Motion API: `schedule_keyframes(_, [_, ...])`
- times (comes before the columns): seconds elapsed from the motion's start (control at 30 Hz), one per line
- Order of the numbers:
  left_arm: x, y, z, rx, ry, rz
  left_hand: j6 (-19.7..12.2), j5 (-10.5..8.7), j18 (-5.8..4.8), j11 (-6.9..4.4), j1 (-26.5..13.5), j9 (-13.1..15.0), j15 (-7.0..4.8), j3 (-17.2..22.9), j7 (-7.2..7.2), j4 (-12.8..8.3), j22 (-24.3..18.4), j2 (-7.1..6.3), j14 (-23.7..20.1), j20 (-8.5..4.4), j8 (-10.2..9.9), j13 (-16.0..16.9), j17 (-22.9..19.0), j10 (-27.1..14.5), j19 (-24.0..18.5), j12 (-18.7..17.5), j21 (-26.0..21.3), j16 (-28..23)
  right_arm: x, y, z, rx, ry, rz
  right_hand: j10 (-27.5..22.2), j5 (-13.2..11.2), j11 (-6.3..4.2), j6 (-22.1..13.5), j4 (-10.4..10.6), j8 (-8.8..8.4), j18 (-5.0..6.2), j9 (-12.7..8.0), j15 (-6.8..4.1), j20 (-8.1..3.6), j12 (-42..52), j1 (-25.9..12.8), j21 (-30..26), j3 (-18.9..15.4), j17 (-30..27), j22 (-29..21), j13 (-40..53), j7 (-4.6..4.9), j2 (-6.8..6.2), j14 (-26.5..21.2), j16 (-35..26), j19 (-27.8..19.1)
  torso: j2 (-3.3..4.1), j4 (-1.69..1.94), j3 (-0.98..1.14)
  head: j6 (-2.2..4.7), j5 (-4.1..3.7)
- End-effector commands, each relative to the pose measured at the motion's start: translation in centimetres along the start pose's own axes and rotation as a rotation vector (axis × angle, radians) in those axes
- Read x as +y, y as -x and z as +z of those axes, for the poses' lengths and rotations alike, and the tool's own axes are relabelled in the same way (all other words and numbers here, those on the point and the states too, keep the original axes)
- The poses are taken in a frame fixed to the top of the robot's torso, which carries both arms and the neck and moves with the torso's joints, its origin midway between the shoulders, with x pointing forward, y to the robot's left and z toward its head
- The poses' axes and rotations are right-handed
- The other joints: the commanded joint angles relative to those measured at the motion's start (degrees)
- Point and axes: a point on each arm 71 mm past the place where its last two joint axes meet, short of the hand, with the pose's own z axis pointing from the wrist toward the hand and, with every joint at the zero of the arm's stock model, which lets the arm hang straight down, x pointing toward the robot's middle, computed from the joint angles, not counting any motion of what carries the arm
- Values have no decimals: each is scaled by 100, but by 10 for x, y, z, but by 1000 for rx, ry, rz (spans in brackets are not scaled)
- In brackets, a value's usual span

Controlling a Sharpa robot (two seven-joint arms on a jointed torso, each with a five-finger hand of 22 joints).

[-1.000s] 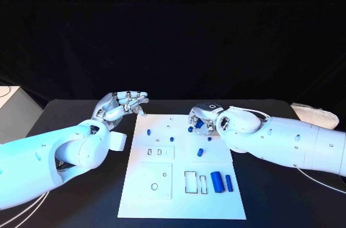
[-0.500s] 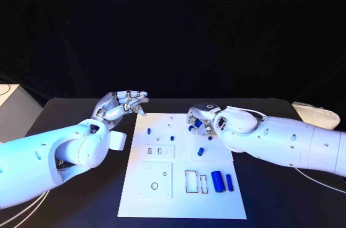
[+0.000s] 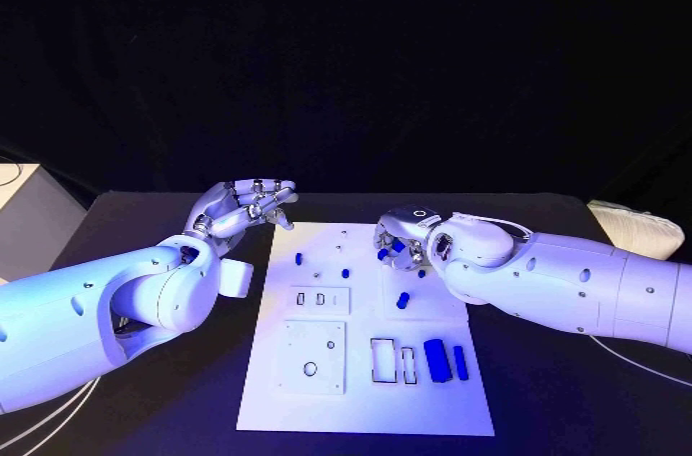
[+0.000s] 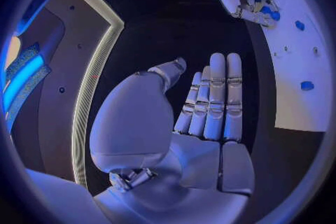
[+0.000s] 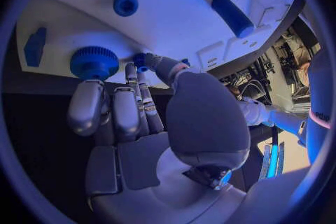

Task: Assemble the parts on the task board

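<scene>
- A white task board [image 3: 361, 376] lies flat in the middle of a black counter [image 3: 130, 226], its long axis running away from the robot.
- Small blue parts sit on the board. Two blue cylinders [image 3: 437, 360] lie side by side near the board's near right corner, long axes pointing away from the robot, just right of rectangular slots [image 3: 382, 361].
- A short blue peg [image 3: 402, 300] lies mid-board, tilted slightly. Two smaller blue pieces [image 3: 299, 259] stand farther back on the left.
- The right hand [image 3: 400, 241] hangs over the board's far right part, fingers curled down. In the right wrist view its thumb and fingertips pinch a small blue part [image 5: 140, 60], close beside a ridged blue gear [image 5: 94, 62] on the board.
- The left hand [image 3: 245, 208] hovers off the board's far left corner, palm turned inward, fingers loosely curled and close together, holding nothing.
</scene>
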Motion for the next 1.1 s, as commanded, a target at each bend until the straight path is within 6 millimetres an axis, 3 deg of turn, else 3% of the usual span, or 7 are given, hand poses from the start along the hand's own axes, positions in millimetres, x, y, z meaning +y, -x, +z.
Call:
schedule_keyframes(0.03, [-1, -2, 1, 17, -4, -16, 19, 22, 105, 32, -67, 6, -10, 25, 29, -11, 14, 9, -50, 15, -9, 9, 13, -4, -54, -11, 36, 41, 1, -2, 0, 7, 3, -21, 123, -44, -40, 96, -30, 55, -116, 44, -8, -12, 34, 113, 72, 97, 9, 94, 19, -8, 51, 129, 50, 61, 12, -1, 3, -13, -14])
schedule_keyframes(0.57, [-1, -1, 1, 14, -1, -17, 28, 22, 108, 30, -55, 11, -13, 53, 27, -33, 39, 35, -66, 17, -5, 12, 34, 1, -79, -7, 72, 61, 5, 8, -3, -136, -2, 39, 752, -141, -266, 513, -182, 509, -186, 447, -189, -177, 133, 284, 392, 268, 65, 568, 236, -216, 399, 124, 225, 170, 34, 10, -6, 6, -27])
schedule_keyframes(0.83, [0, 0, 2, 11, 1, -17, 29, 22, 109, 30, -42, 13, -14, 70, 27, -52, 54, 43, -75, 18, -5, 12, 45, 1, -93, -7, 93, 71, 6, 14, -4, -193, -43, 68, 776, -244, -272, 485, -179, 567, -200, 531, -197, -193, 105, 241, 443, 249, 55, 647, 267, -223, 417, 122, 239, 189, 34, 0, -5, 47, -5])
schedule_keyframes(1.1, [0, -1, 2, 13, 4, -18, 31, 22, 111, 29, -28, 15, -15, 87, 27, -73, 70, 48, -85, 18, -4, 12, 55, 1, -107, -7, 116, 80, 13, 21, 9, -224, -69, 66, 767, -276, -271, 464, -181, 580, -194, 557, -198, -194, 86, 225, 424, 237, 6, 622, 275, -224, 404, 113, 221, 176, 54, 12, -7, 102, 1])
